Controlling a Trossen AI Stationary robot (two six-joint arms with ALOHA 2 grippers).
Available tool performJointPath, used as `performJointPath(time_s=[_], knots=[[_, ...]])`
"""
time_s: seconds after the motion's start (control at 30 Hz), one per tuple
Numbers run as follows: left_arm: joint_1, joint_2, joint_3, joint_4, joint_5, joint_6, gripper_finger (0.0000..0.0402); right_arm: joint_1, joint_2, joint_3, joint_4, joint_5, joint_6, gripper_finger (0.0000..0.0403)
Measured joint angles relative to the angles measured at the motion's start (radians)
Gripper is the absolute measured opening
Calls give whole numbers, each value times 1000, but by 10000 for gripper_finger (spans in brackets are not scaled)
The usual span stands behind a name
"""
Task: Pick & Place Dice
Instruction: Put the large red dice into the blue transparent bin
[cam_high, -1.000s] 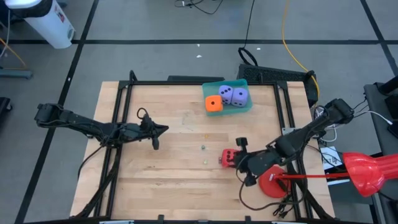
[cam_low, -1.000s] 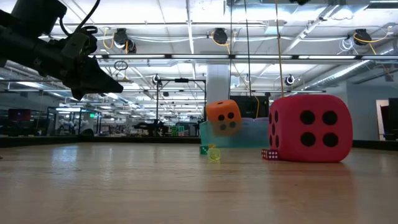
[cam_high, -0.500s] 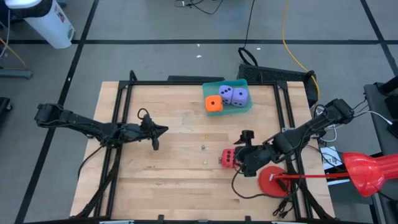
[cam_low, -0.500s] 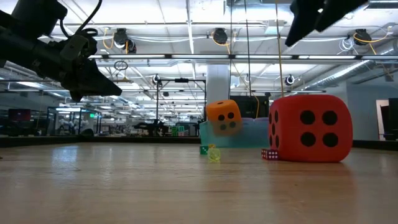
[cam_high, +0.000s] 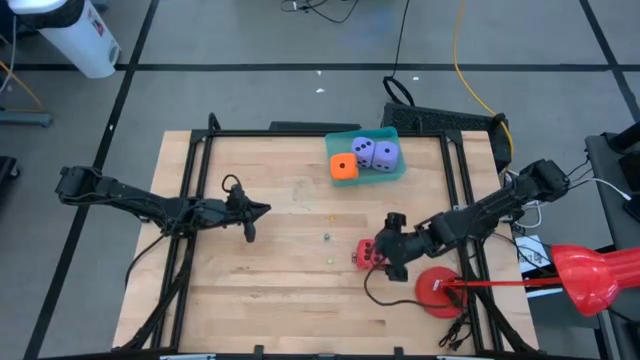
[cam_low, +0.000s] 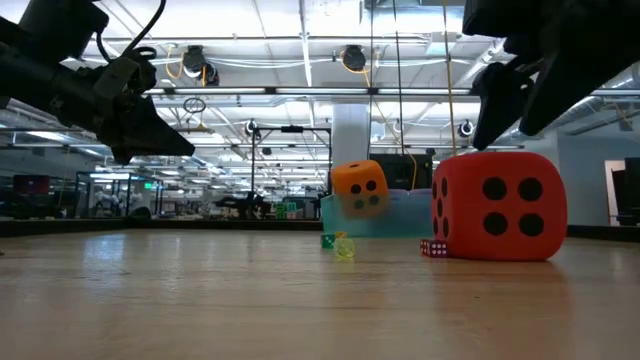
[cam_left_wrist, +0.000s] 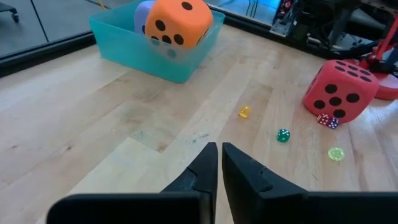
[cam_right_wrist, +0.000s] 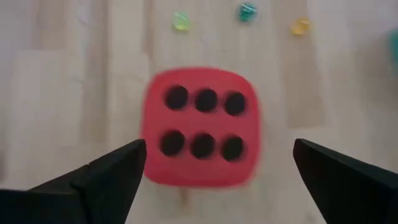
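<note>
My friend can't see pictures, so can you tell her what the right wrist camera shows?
A red die sits on the wooden table with its six black dots facing the camera, framed between the two wide-open dark fingers of the right tool. Beyond it lie three tiny dice, one green, one teal, one yellow.

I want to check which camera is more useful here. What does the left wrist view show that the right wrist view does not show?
Only the left wrist view shows the teal bin with the orange die on it, a lavender die behind, and the shut left hand.

Only the right wrist view shows the open right hand on either side of the red die.

Both show the red die and small dice on the table.
</note>
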Motion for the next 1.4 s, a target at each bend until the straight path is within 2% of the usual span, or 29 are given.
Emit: performJointPath(time_s=[0.17, 0.37, 0.6, 0.97, 1.23, 1.4], knots=[[0, 0, 0, -9, 6, 0, 31, -36, 5, -15, 62, -56, -1, 400], [0, 0, 0, -22, 17, 0, 31, -52, 31, -17, 46, -67, 17, 400], [0, 0, 0, -23, 17, -5, 31, -64, 80, -17, 68, -140, 0, 400], [0, 0, 0, -23, 21, -7, 31, -88, 193, -15, 82, -143, -88, 400], [0, 0, 0, -30, 25, -1, 31, -120, 148, -18, 95, -142, -86, 363], [-1, 0, 0, -30, 27, -4, 31, -134, 68, -18, 97, -144, -108, 362]])
